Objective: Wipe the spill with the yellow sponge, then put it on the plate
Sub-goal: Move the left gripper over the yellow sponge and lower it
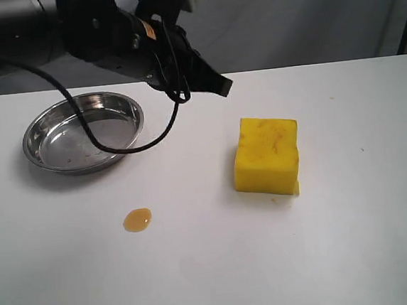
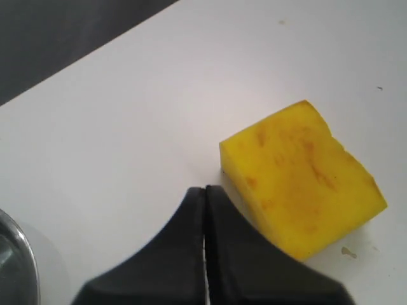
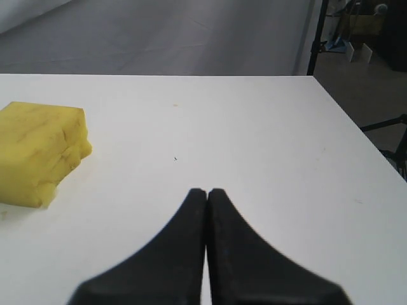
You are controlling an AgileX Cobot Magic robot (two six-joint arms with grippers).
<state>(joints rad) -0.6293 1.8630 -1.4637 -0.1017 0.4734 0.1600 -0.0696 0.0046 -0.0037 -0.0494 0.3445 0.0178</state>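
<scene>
The yellow sponge (image 1: pixel 266 155) rests on the white table right of centre, with orange-brown stains on its top; it also shows in the left wrist view (image 2: pixel 302 178) and the right wrist view (image 3: pixel 39 152). The spill (image 1: pixel 137 219), a small amber blob, lies at the front left. The plate (image 1: pixel 84 131), a shiny steel dish, sits at the back left. My left gripper (image 1: pixel 222 85) hangs shut and empty in the air behind the sponge, its tips (image 2: pixel 205 189) short of it. My right gripper (image 3: pixel 206 191) is shut and empty, off to the sponge's side, outside the exterior view.
The left arm's black cable (image 1: pixel 135 145) loops down over the plate's right rim. A sliver of the plate's rim (image 2: pixel 16 267) shows in the left wrist view. The table's right edge (image 3: pixel 356 133) has a black stand (image 3: pixel 316 38) beyond it.
</scene>
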